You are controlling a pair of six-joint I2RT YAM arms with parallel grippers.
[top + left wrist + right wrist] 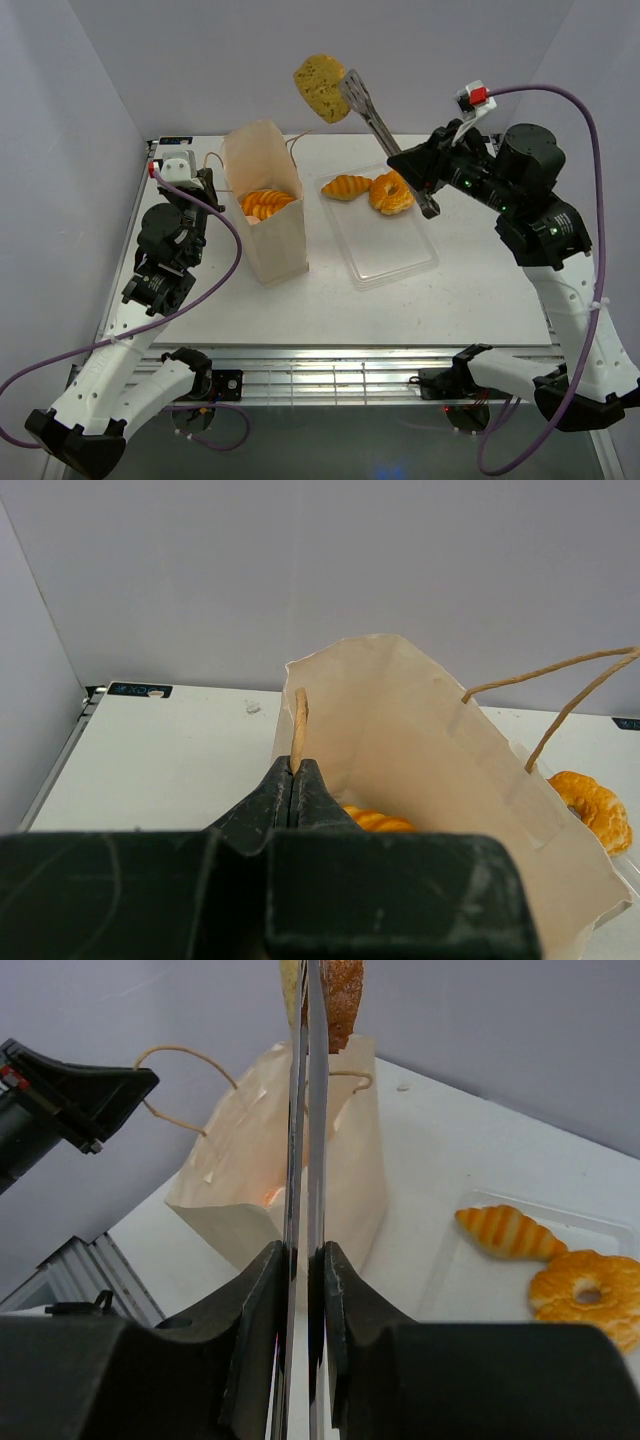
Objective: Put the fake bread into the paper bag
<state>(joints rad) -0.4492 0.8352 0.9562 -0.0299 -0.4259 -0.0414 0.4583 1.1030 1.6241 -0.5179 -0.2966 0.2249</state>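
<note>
High at the top centre of the overhead view, a yellow spongy bread piece (320,88) hangs in the air, clamped at the tip of metal tongs (375,122), above and right of the paper bag (277,245). The right gripper (305,1252) is closed on those tongs. An orange loaf (268,203) lies inside the bag, which stands open and upright on the surface (470,290). At the bag's left edge, the left gripper (295,770) is pinched tight on it (handle or rim, hard to tell). Right of the bag, a clear tray (395,260) holds a croissant (347,187) and a ring pastry (391,192) side by side.
</note>
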